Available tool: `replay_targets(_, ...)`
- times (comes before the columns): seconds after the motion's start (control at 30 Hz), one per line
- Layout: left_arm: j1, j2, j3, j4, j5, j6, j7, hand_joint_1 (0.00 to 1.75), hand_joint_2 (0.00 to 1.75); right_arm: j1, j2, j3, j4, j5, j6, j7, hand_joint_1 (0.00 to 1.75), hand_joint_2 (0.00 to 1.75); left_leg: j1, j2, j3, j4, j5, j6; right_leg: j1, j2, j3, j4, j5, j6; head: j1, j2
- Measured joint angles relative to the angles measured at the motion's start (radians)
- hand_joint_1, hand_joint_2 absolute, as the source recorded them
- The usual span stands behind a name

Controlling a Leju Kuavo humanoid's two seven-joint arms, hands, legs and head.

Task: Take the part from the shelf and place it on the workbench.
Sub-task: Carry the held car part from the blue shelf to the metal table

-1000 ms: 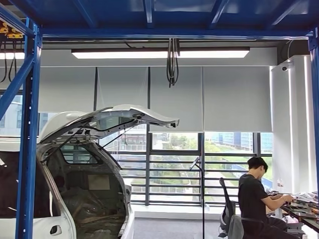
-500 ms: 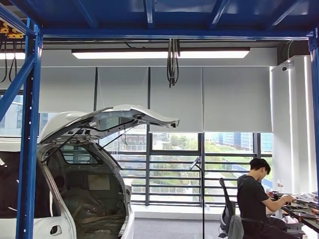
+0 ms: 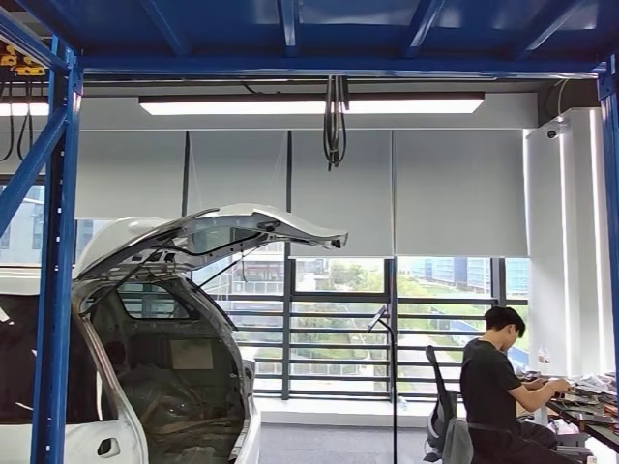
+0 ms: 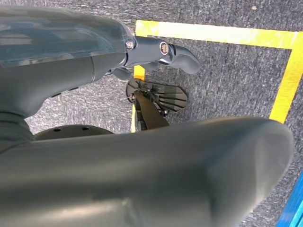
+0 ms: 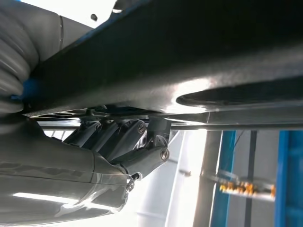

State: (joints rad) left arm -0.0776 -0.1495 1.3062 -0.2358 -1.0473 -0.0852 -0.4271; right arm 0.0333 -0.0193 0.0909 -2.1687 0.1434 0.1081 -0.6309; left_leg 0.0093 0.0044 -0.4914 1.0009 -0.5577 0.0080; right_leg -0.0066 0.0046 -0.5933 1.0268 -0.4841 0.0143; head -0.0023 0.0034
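— Right hand [image 5: 121, 142] first: what is it doing?

— It is holding the part [image 5: 200, 61]. Its dark fingers [image 5: 107, 135] are curling up against the underside of that long piece, which is lying right across the hand and running well past the fingertips.

— And the left hand [image 4: 161, 52]?

— Its thumb is sticking out over the grey floor [image 4: 232, 80], with yellow tape [image 4: 214, 33] beyond it. The fingers are open, and it is not gripping anything.

— So where is the task standing?

— I am judging the pickup done, since the part is sitting in the right hand and no shelf is touching it. Carrying and setting down are remaining. Far ahead of the hands a person [image 3: 496, 387] is sitting at a cluttered surface [image 3: 591, 411], well apart from the robot; whether that is the workbench I cannot say.

— How is the part looking?

— Large, dark and smooth, catching a glossy highlight along one curved edge, rigid by my guess. Beyond it a blue post [image 5: 221, 179] is rising.
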Motion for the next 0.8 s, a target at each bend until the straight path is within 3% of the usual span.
replay_targets(0.23, 0.000, 0.000, 0.000, 0.000, -0.004, 0.000, -0.004, 0.00, 1.75, 0.005, 0.072, -0.180, 0.053, -0.106, 0.100, 0.005, 1.75, 1.75, 0.000, 0.000, 0.000, 0.000, 0.000, 0.000, 0.000, 0.000, 0.000, 0.000, 0.000, 0.000, 0.000, 0.000)
replay_targets(0.47, 0.001, 0.000, 0.000, 0.000, -0.014, 0.005, -0.004, 0.00, 1.75, -0.017, 0.135, -0.319, 0.134, -0.249, 0.232, 0.075, 1.75, 1.75, 0.000, 0.000, 0.000, 0.000, 0.000, 0.000, 0.000, 0.000, 0.000, 0.000, 0.000, 0.000, 0.000, 0.000)
replay_targets(0.6, 0.001, 0.001, 0.001, 0.000, -0.015, 0.006, -0.004, 0.00, 1.75, -0.027, 0.147, -0.339, 0.194, -0.302, 0.283, 0.116, 1.75, 1.75, 0.000, 0.000, 0.000, 0.000, 0.000, 0.000, 0.000, 0.000, 0.000, 0.000, 0.000, 0.000, 0.000, 0.000)
replay_targets(0.8, 0.001, 0.002, 0.005, 0.000, -0.018, 0.006, -0.004, 0.00, 1.75, -0.027, 0.149, -0.273, 0.234, -0.228, 0.290, 0.119, 1.75, 1.75, 0.000, 0.000, 0.000, 0.000, 0.000, 0.000, 0.000, 0.000, 0.000, 0.000, 0.000, 0.000, 0.000, 0.000)
